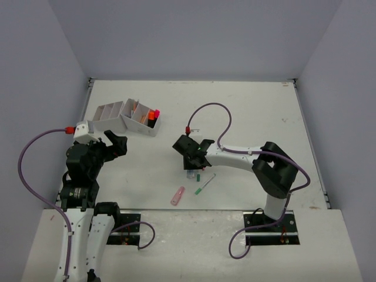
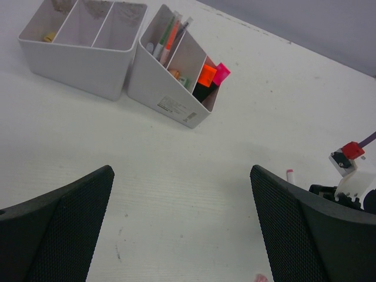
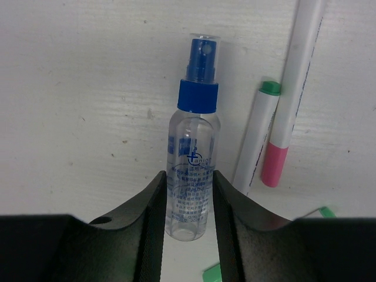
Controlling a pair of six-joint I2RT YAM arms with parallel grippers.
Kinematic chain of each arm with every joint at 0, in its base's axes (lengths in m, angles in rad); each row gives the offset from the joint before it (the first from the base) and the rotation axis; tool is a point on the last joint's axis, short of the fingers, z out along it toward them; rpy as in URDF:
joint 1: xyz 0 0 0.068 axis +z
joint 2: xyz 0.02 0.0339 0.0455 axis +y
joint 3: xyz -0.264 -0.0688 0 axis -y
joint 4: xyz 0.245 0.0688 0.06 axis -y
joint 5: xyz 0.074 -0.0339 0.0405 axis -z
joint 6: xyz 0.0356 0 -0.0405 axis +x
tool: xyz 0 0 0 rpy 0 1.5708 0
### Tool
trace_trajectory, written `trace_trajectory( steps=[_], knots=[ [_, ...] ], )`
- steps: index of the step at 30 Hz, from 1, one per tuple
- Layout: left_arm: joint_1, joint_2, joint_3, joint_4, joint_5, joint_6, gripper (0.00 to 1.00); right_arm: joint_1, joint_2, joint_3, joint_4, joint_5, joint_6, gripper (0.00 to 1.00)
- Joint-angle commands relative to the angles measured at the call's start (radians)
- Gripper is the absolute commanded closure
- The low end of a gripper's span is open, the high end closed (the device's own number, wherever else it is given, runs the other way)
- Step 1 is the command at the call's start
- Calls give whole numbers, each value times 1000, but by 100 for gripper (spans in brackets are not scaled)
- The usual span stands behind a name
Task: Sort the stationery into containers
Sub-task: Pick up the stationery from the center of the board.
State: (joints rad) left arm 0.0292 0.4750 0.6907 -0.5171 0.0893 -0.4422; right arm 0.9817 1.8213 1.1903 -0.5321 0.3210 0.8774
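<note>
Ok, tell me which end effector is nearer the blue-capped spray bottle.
Right. The right end effector straddles the spray bottle, one side of its body against each inner face. The left end effector hangs open far off, facing the white organiser.

Seen from above, the right end effector point(image 1: 193, 167) covers nearly all of the clear plastic spray bottle with a blue cap point(image 3: 194, 147). Its fingers press the bottle's sides. The white pen with a pink band point(image 3: 296, 76) runs off the right wrist view's top edge. A pink item point(image 2: 260, 278) is cut by the left wrist view's bottom edge. A yellow scrap point(image 2: 50, 36) in the far-left white plastic organiser point(image 2: 76, 67) is too small to name.
</note>
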Motion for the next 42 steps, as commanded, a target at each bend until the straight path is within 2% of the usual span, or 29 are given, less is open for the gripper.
trace_trajectory(
  steps=[1, 8, 11, 15, 21, 25, 27, 30, 32, 36, 38, 39, 42],
  knots=[
    [-7, -10, 0, 37, -10, 13, 0, 8, 65, 20, 20, 8, 11, 65],
    [-8, -11, -2, 40, -8, 13, 0, 8, 77, 18, 21, 0, -1, 66],
    [-8, -1, -2, 38, -7, 14, 0, 9, 88, 29, 11, -9, -11, 63],
    [-6, 4, 0, 38, -4, 14, 0, 9, 107, 33, 3, -10, -12, 53],
    [-7, 11, 0, 40, 1, 14, 0, 8, 105, 27, 1, -12, -18, 52],
    [-6, 14, 0, 38, 3, 14, 0, 8, 84, 14, 20, -22, -31, 68],
    [-6, 14, -2, 39, 4, 14, 0, 9, 74, 9, 26, -22, -40, 71],
    [-6, 15, 0, 40, 8, 14, 0, 9, 48, 5, 51, -30, -63, 93],
    [-6, 18, 0, 41, 10, 14, 0, 8, 8, -7, 86, -36, -94, 100],
    [-6, 32, -1, 52, 41, 21, 0, 9, -117, -67, 176, -65, -176, 100],
    [-8, 44, 3, 63, 113, 34, 0, 9, -254, -116, 273, -112, -235, 100],
    [-8, 47, 4, 73, 136, 37, 0, 9, -269, -138, 299, -142, -262, 100],
    [-8, 68, -11, 164, 431, 15, 0, 9, -432, -252, 462, -318, -385, 100]
  ],
)
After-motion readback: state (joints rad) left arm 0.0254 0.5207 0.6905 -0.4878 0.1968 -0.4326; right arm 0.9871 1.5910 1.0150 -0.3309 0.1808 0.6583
